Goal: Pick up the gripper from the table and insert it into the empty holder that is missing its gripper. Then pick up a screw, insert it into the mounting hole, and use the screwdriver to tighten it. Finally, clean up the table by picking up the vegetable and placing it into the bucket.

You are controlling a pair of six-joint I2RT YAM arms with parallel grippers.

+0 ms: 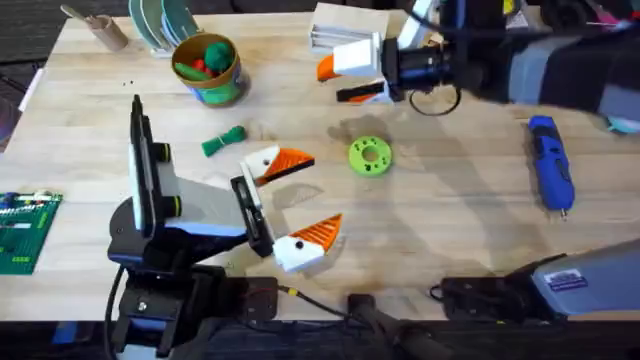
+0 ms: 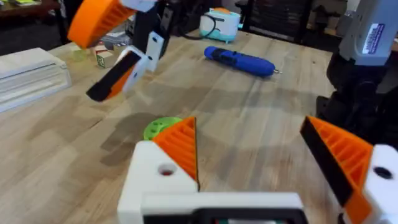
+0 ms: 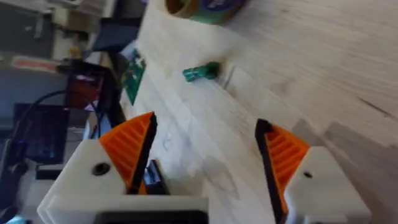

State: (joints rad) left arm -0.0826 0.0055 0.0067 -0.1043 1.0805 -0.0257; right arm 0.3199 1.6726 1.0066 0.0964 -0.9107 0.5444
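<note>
My left gripper [image 1: 300, 198] stands open over the table's middle, with orange ribbed pads on both white fingers [image 2: 174, 149]. Up at the back my right gripper [image 1: 345, 80] is open too, both pads in place [image 3: 283, 155]. The green vegetable [image 1: 222, 140] lies on the wood left of the left gripper, also seen as the vegetable [image 3: 200, 72] from the right wrist. Behind it stands the bucket [image 1: 207, 68], holding green and red toys. The blue screwdriver [image 1: 550, 163] lies at the far right. The loose gripper, an empty holder and the screw are out of view.
A flat green disc [image 1: 369, 155] with holes lies between the two grippers. At the back are a cardboard tube [image 1: 95, 25], stacked plates [image 1: 160, 20] and a white box [image 1: 340, 25]. A green circuit board [image 1: 20, 230] sits at the left edge.
</note>
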